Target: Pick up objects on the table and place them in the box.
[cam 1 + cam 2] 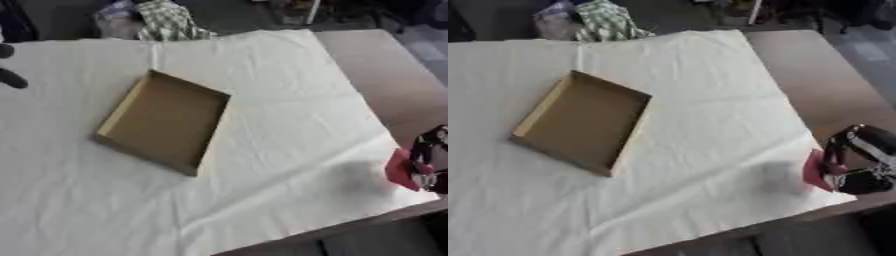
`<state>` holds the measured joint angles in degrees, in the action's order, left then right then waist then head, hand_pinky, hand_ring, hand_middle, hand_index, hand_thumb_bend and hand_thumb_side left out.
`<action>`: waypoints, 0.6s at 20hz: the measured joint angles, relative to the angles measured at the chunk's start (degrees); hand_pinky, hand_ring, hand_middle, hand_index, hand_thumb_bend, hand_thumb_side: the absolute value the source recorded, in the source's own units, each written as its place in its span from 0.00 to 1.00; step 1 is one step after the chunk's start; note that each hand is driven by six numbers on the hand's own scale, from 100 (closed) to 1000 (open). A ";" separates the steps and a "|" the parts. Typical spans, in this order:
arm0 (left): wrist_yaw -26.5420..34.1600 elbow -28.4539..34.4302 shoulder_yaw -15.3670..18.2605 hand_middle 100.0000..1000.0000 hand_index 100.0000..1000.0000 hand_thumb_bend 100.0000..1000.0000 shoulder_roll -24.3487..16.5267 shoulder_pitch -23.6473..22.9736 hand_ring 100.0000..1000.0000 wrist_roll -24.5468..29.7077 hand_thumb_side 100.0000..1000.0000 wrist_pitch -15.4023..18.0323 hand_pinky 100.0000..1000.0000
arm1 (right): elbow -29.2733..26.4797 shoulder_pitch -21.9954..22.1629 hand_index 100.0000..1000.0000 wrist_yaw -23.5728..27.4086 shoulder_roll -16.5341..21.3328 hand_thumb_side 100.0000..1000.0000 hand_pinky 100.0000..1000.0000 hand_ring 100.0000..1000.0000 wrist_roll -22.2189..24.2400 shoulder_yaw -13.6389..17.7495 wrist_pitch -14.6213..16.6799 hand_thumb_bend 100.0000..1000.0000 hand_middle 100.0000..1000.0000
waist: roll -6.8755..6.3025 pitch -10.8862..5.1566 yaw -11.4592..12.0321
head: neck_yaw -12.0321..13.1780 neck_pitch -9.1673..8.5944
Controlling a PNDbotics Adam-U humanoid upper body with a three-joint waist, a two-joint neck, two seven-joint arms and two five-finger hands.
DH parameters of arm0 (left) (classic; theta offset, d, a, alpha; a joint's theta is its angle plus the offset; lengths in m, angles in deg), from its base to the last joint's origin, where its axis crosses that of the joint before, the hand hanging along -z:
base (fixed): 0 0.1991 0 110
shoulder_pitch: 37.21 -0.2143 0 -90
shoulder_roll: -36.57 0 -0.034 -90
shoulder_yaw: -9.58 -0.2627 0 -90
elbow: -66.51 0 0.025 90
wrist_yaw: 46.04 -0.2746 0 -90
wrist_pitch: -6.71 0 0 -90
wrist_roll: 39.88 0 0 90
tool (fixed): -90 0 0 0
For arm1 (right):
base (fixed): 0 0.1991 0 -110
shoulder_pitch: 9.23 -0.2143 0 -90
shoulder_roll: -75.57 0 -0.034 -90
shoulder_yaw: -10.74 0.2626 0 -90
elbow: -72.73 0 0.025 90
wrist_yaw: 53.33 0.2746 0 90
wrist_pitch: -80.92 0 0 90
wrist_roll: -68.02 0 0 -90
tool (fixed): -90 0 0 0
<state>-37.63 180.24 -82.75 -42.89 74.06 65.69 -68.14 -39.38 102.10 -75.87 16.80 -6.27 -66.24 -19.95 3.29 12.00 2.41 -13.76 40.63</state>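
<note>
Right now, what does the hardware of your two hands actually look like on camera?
The right hand at the lower right is glossy black with silver-grey bands and joint pieces, built of rounded, curved segments. Of the left hand only dark, rounded black tips show at the left edge. No cables or markings can be made out.

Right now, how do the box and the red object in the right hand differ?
The box is tan, open-topped and looks empty; the red object is flat and much smaller. The box lies mid-table on the white cloth; the red object is at the cloth's right edge, gripped by the right hand. The box lies flat; the red object stands tilted. Both are thin and angular.
</note>
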 measured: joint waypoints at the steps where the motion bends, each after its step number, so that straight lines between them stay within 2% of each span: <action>1: -0.01 0.00 0.00 0.68 0.74 0.00 0.00 -0.03 0.70 0.04 0.62 -0.02 0.51 | -0.22 -0.22 0.44 0.15 0.00 0.00 0.85 0.66 -0.08 0.06 -0.01 0.00 0.33 | 0.02 0.00 0.00 | 0.00 0.00; 12: -0.24 0.00 -0.01 0.68 0.74 0.00 0.02 -0.11 0.70 0.77 0.62 -0.27 0.51 | -1.44 -3.17 0.41 0.99 1.41 0.00 0.84 0.63 -0.35 0.37 0.81 0.00 0.30 | 0.31 -0.02 0.08 | -0.04 0.01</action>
<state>-37.87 180.24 -82.76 -42.87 73.95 66.46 -68.41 -40.83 98.93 -74.89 18.21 -6.62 -65.87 -19.13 3.60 11.98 2.48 -13.80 40.64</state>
